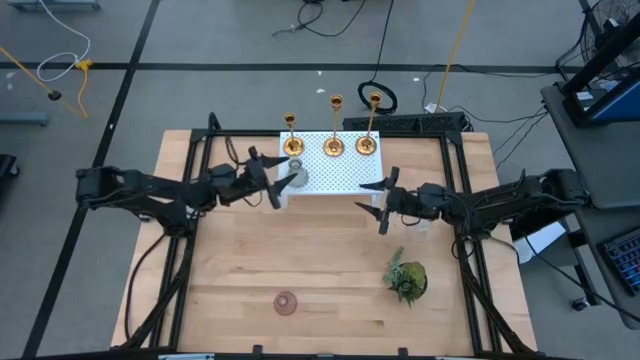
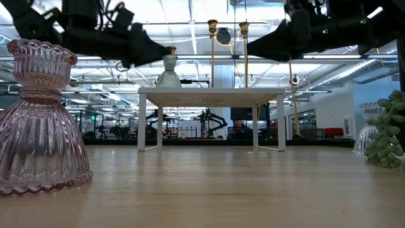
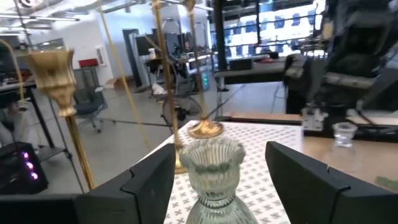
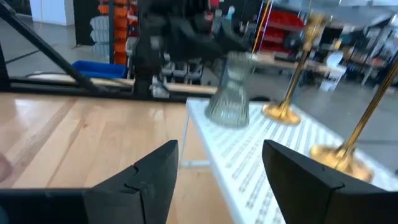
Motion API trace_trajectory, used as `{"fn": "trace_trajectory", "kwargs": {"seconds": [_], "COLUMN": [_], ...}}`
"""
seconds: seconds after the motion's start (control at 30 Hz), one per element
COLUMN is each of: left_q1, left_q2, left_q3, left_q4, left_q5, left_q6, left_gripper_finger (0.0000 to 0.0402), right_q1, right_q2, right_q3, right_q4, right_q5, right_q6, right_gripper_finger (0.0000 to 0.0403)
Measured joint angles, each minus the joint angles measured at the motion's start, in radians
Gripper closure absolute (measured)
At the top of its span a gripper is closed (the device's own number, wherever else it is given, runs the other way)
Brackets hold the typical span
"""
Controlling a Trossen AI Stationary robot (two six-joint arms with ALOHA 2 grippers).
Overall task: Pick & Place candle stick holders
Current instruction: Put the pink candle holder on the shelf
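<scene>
Three gold candle stick holders (image 1: 290,146) (image 1: 334,147) (image 1: 366,145) stand upright on their round bases along the far side of a white perforated stand (image 1: 340,178). A ribbed, clear-greenish glass vase (image 1: 296,172) stands on the stand's left part. My left gripper (image 1: 288,176) is open, level, with one finger on each side of the vase (image 3: 214,168); a gap shows on both sides. My right gripper (image 1: 368,198) is open and empty at the stand's near right corner, pointing left toward the stand (image 4: 273,168).
A pink glass vase (image 1: 286,302) stands near the table's front edge, large in the low view (image 2: 39,120). A small green plant (image 1: 406,280) sits at the front right. A clear glass vase (image 2: 365,130) stands on the right side. Bare wood lies between them.
</scene>
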Motion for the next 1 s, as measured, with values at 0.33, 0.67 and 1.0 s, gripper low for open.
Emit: {"fn": "trace_trajectory", "kwargs": {"seconds": [0.33,0.67,1.0], "left_q1": [-0.103,-0.219,-0.429], "left_q2": [-0.292,-0.404,-0.223], "left_q3": [0.0,0.0,-0.027], "left_q4": [-0.451,-0.801,-0.743], "left_q5": [-0.076,0.218,0.425], "left_q6": [-0.012,-0.133,-0.189], "left_gripper_finger": [0.0151,0.0167,0.0203], "right_q1": [0.0,0.0,0.0], "right_q2": [0.114,0.207,0.251], "right_q3": [0.0,0.0,0.0], "right_q4": [0.018,0.135,0.315], "right_q5": [0.0,-0.078,-0.076], "right_q6": [0.148,0.151,0.117], "right_gripper_finger": [0.0171,0.017,0.0175]}}
